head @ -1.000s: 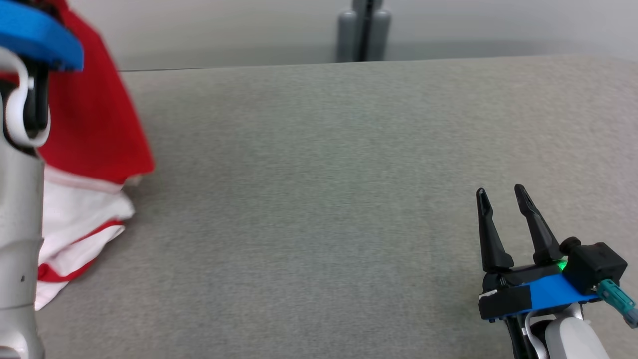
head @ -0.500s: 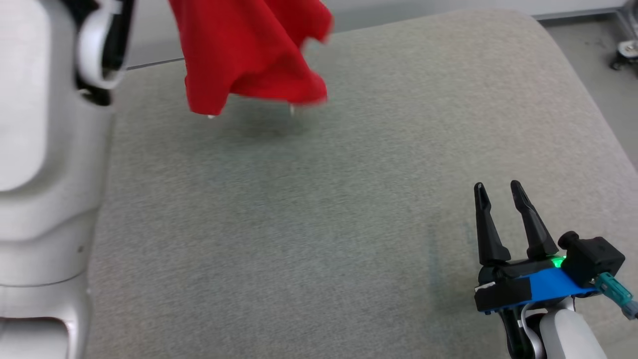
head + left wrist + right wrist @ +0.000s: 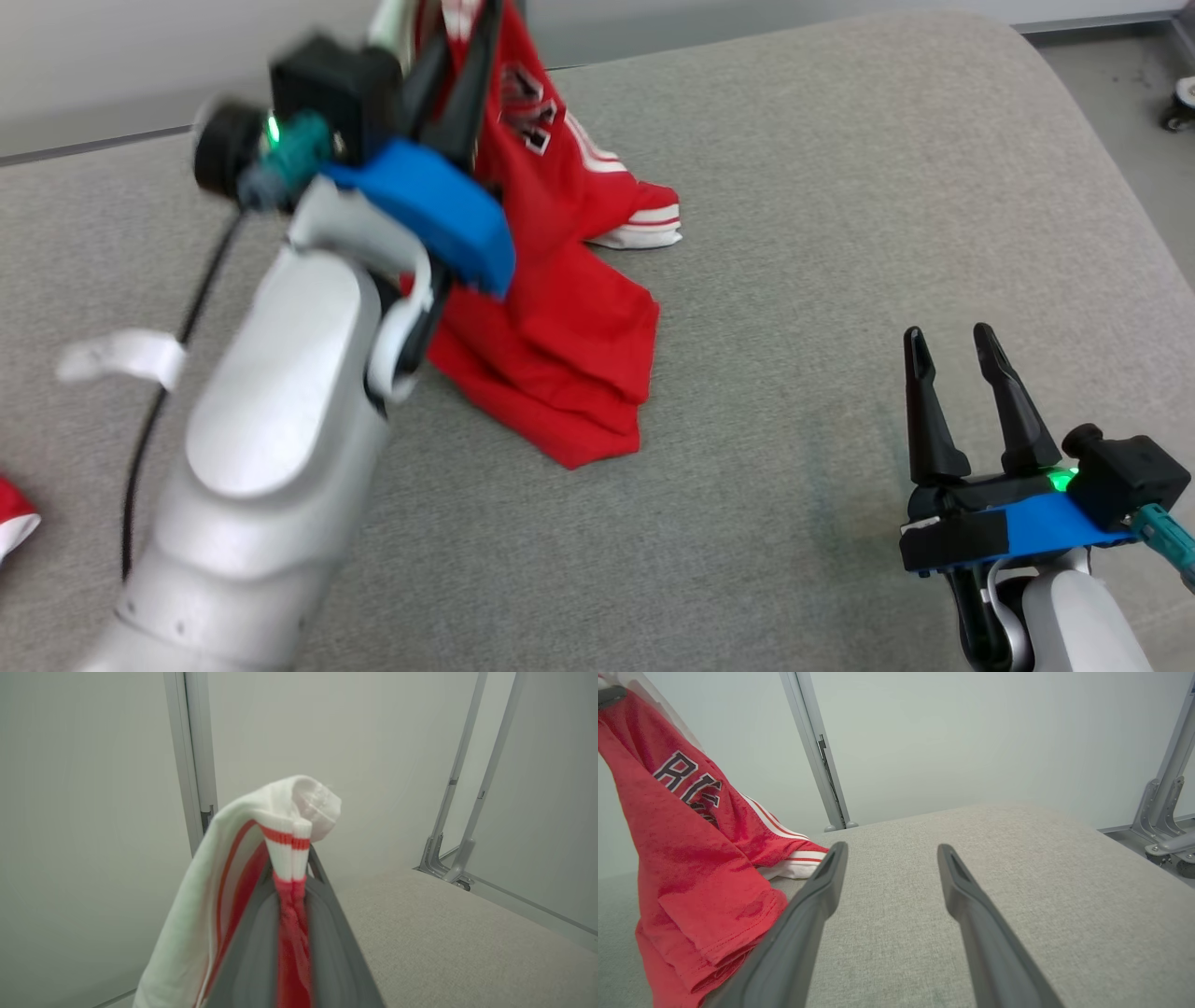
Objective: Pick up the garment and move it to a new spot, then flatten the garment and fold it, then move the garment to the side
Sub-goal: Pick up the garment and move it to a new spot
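From the head view, your left claw (image 3: 464, 28) is raised at the upper left with its fingers pinched together on the top of the garment (image 3: 560, 308), which hangs down from the grip and piles onto the worktop (image 3: 794, 187) just below and to the right of that arm. Your right claw (image 3: 948, 341) sits low at the right, spread wide and holding nothing, well apart from the cloth with bare grey worktop between them. The worktop's far right corner is rounded, with floor (image 3: 1111, 103) beyond it, and the whole right half of the surface is free. The garment is a red jersey with white striped trim and dark lettering, crumpled in loose folds. In the left wrist view, the two fingers close on a bunched strip of red cloth, and a white ribbed band with a red stripe flops over their tips; a pale wall and a metal post (image 3: 191, 765) stand behind. In the right wrist view, the parted fingers frame bare worktop, and the jersey drapes at the left, its hem beside the left-hand finger (image 3: 817, 891).
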